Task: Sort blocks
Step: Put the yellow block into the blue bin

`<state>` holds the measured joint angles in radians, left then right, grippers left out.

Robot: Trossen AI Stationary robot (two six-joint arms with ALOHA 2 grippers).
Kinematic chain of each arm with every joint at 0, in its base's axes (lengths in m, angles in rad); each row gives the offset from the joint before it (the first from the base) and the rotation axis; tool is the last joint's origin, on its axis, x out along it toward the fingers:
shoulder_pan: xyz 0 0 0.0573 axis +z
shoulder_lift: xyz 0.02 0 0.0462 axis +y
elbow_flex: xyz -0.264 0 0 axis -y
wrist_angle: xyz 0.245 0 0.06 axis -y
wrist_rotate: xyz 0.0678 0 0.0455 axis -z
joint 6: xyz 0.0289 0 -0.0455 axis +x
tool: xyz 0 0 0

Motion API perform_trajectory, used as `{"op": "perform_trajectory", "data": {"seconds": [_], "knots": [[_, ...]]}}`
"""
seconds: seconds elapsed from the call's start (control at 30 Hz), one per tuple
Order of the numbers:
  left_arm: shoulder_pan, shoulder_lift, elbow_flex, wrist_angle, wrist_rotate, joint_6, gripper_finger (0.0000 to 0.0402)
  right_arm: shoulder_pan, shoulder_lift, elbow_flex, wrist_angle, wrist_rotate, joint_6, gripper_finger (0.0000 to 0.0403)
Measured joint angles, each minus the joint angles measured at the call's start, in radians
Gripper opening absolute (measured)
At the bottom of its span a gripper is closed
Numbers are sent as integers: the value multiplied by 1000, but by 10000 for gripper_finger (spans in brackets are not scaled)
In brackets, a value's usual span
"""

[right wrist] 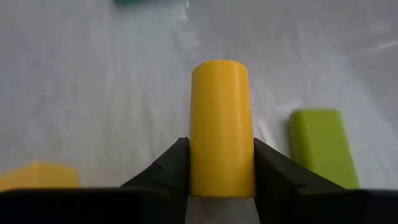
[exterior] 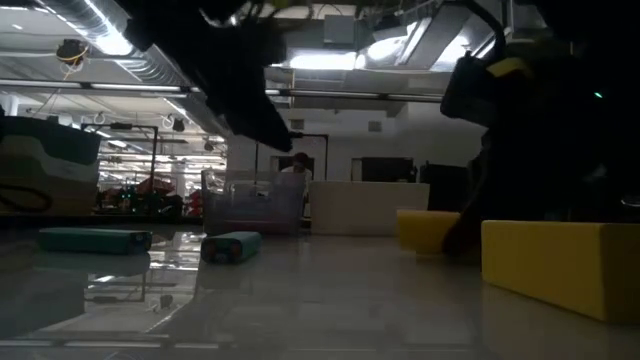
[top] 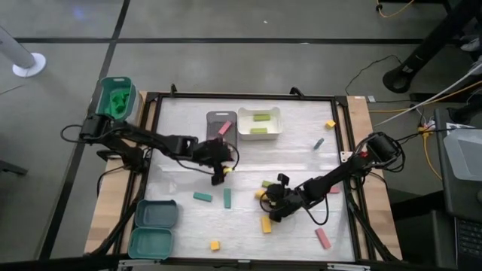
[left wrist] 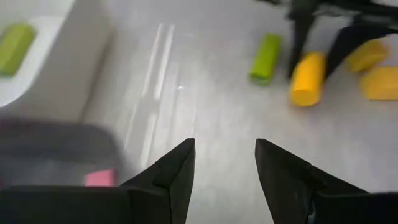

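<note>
Pink, light green, yellow and teal blocks lie scattered on the white table top. My right gripper [top: 265,197] [right wrist: 221,146] is low over the middle of the table, shut on a yellow bar [top: 261,193]. A light green block [right wrist: 323,146] lies on the table right beside that bar. My left gripper [top: 220,175] [left wrist: 224,146] is open above bare table, just near of the grey tray [top: 220,124], with nothing between its fingers. Pink blocks rest in the grey tray, and two green blocks lie in the white tray [top: 260,135]. My right gripper pinches the yellow bar between its two fingers at the bar's end nearest the wrist [right wrist: 221,168]. The bar runs along the fingers and sticks out ahead of their tips. The fingers slant down at it from the table's right. Whether it is clear of the table, I cannot tell.
Two teal blocks [top: 202,197] [top: 227,198] lie left of my right gripper, and another yellow bar [top: 266,224] near of it. Two teal trays [top: 156,214] [top: 151,242] sit at the near left corner. A green bin [top: 117,98] stands off the far left corner.
</note>
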<state>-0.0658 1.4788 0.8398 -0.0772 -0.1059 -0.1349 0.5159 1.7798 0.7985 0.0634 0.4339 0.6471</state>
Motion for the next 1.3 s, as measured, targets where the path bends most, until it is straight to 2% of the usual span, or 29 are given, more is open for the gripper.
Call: {"op": "perform_trajectory", "data": {"seconds": [0.33, 0.5, 0.67, 0.97, 1.13, 1.3], "knots": [[-152, 0, 0, 80, 0, -5, 155, -8, 0, 0, 290, 0, -118, 146], [-187, 1, 0, 104, 0, -55, 155, -33, 0, 0, 409, -5, -196, 133], [-204, 2, 0, 129, 0, -75, 155, -64, 0, 1, 510, -50, -249, 143], [-207, 2, 0, 128, -13, -77, 155, -74, 0, 5, 512, -79, -280, 137], [-209, 2, 0, 124, -16, -174, 155, -74, -1, 5, 515, -75, -286, 142], [-220, 25, 0, 132, -15, -204, 155, -74, -1, 5, 511, -69, -286, 139]]}}
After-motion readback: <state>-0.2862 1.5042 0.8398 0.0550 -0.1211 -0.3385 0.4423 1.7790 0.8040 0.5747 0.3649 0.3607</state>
